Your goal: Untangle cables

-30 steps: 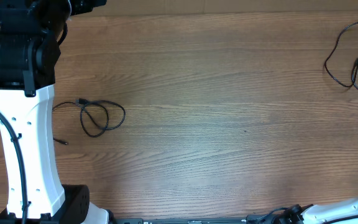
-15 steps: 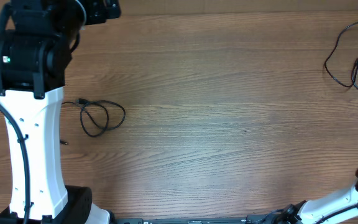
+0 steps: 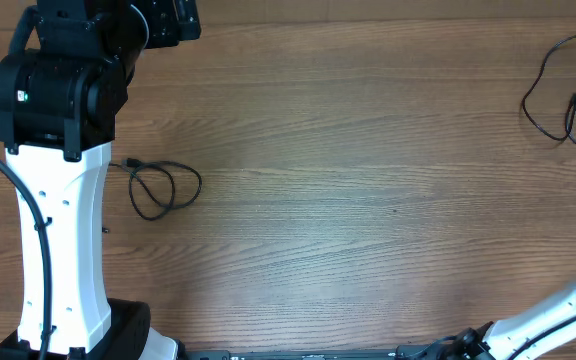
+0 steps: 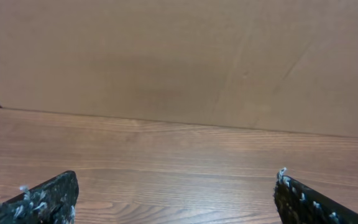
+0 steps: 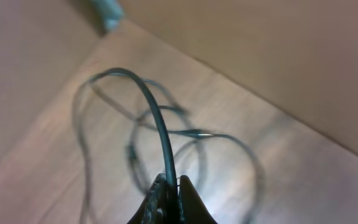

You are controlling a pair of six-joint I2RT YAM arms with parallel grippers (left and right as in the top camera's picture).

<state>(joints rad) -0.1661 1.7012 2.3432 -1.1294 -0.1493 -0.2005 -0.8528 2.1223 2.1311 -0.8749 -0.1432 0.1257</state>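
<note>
In the overhead view the left arm (image 3: 53,230) fills the left side of the frame: a white link rises from the bottom edge to a black joint at the upper left, and a small green light (image 3: 21,96) shows on that joint. Just right of the white link, on the wooden table (image 3: 368,150), lies the left cable (image 3: 136,180). It is a thin black cord in a small loose loop, with a plug end pointing towards the arm. No gripper touches it.

The left wrist view shows the left gripper (image 4: 176,180) spread wide, one dark finger (image 4: 48,199) in the lower left corner and the other in the lower right. Between them there is only bare wood grain, with a plain brown wall (image 4: 179,56) behind.

The middle of the table holds nothing but wood. At the upper right of the overhead frame the right cable (image 3: 572,110) lies in a larger open loop that runs off the right edge. The right arm (image 3: 548,325) enters at the lower right corner; its claw is outside this view.

In the right wrist view the right gripper (image 5: 171,186) is pinched tight on a black cord (image 5: 157,121), which arches up and left from the fingertips. Blurred loops of cord lie on the table beneath it. No writing or label can be read in any view.
</note>
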